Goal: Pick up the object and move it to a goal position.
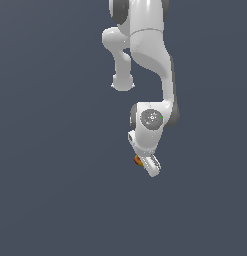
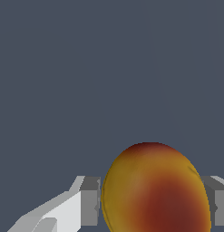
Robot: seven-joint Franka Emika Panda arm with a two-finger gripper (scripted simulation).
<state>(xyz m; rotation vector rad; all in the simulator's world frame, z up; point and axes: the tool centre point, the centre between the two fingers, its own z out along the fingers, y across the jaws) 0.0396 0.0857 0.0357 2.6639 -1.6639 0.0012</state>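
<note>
Smooth orange-red ball (image 2: 156, 190) between gripper (image 2: 154, 204) fingers.

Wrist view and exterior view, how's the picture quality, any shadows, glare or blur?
Exterior view: flat, even light, no cast shadows on the grey ground, and the ball is a tiny speck beside the gripper. Wrist view: the ball is low in the frame between the fingers, softly shaded, cropped by the picture's edge, no glare.

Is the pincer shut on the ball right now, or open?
Shut on the ball: in the wrist view the pincer has a finger against each side of it.
</note>
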